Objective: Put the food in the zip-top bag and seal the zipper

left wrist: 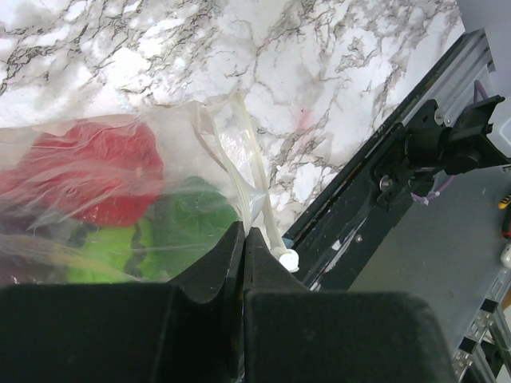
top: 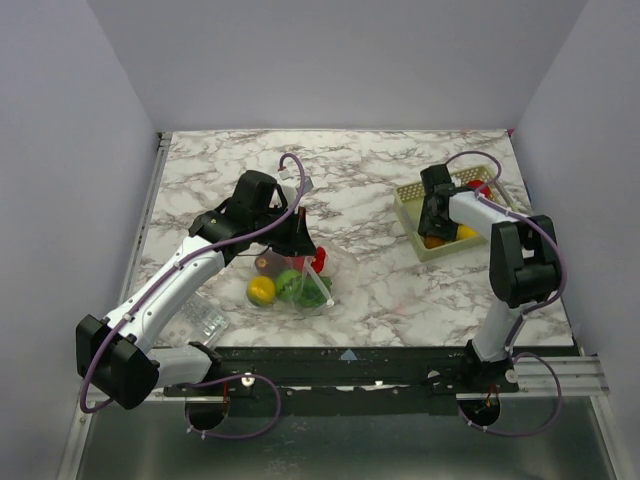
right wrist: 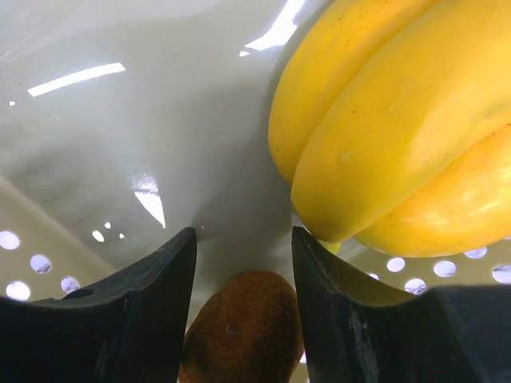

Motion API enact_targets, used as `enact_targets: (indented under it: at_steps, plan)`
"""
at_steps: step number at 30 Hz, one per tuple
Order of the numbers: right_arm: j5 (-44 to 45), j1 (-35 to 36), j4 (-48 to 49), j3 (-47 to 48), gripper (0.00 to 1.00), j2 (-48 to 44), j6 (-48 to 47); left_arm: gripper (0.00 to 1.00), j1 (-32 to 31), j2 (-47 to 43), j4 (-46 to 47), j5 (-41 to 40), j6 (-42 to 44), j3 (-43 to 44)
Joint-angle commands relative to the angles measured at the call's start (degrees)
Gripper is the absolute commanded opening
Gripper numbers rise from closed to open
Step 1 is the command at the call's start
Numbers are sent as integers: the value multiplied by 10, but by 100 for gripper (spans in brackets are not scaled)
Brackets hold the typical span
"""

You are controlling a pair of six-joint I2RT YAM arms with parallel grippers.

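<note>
Seen from above, a marble table (top: 390, 290) is carrying two black and white robot arms. The left gripper (top: 300, 238) is pinching the top edge of the zip-top bag (top: 312, 285), which is lying near the middle of the table, towards the front. Inside the bag a yellow toy fruit (top: 261, 290), a green toy (top: 290, 283) and a red toy (top: 318, 262) are sitting close together. In the left wrist view the fingers (left wrist: 207, 271) are pressing together on the zipper (left wrist: 243, 163), a pale strip rising from between them. The right gripper (top: 433, 230) is dipping into a pale green basket (top: 408, 200) at the right rear, well apart from the bag. In the right wrist view its jaws are standing apart, with a brown toy (right wrist: 243, 327) lying between them and a yellow ribbed toy (right wrist: 383, 128) just beside one finger; whether the fingers are touching the brown toy cannot be told. A small crinkly packet (top: 205, 320) is lying near the left arm's base
</note>
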Motion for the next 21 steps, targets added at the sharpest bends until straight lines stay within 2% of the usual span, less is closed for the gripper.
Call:
enact_targets:
  at_steps: [1, 9, 14, 18, 21]
  plan:
    - [25, -5, -19, 17, 51, -21, -9, 0, 2, -4, 13, 21, -2, -3]
    - [-46, -5, 28, 9, 24, -87, -3, 0, 2, -1, 13, 19, -1, -3]
    - [-63, -5, 74, -24, 11, -158, 1, 0, 2, -2, 13, 19, -1, -3]
    - [-60, -5, 102, -46, 12, -190, -3, 0, 2, -1, 13, 22, -2, -3]
    - [-68, -5, 55, -19, 20, -166, 0, 0, 3, -2, 14, 25, -3, -3]
